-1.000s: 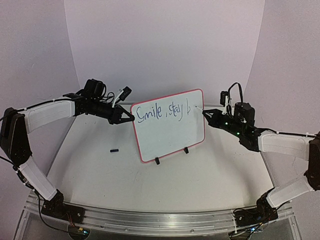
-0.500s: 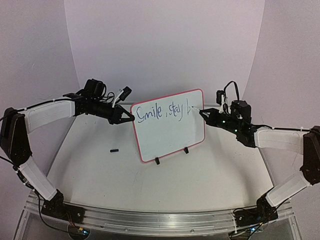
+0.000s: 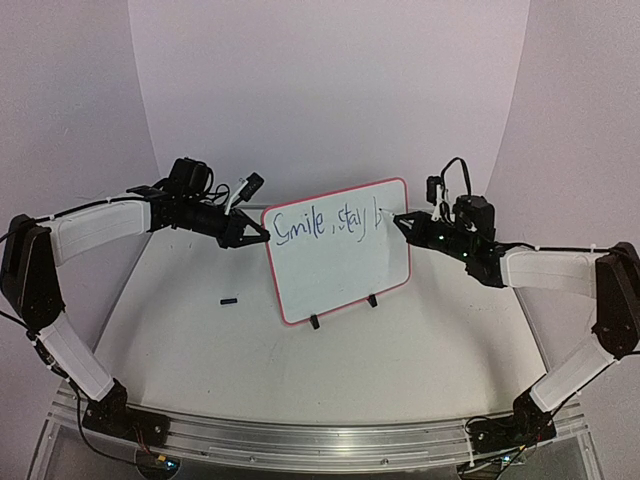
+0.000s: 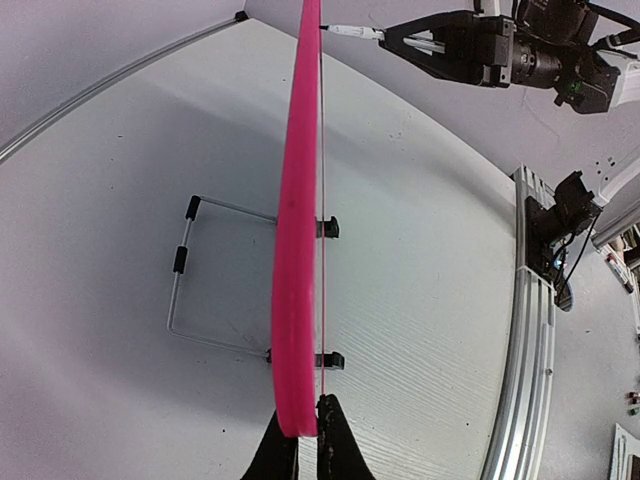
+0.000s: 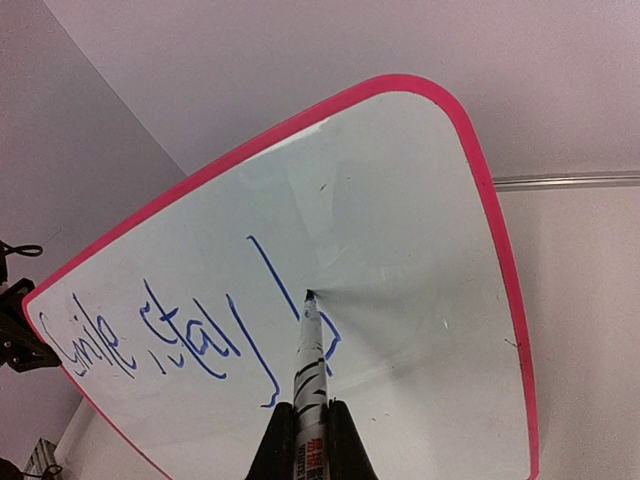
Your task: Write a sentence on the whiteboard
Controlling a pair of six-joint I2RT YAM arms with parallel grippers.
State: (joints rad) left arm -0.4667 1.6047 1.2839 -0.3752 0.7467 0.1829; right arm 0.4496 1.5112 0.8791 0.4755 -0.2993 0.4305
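Whiteboard (image 3: 338, 262) upright mid-worktop (image 3: 400, 360) on black clip feet (image 3: 314, 322), face toward arm bases. Left claw (image 3: 262, 238) at board's 10 o'clock, clamped tight on pink frame edge, one finger on each side in the left wrist view. Right claw (image 3: 400, 219) at board's 2 o'clock, closed around marker (image 5: 310, 380). Marker tip touching board at last letter. Sentence (image 3: 325, 224) runs along top band, blue, reads "Smile, stay b". Small black piece (image 3: 229, 300) lying on worktop at board's 8 o'clock, apart from it.
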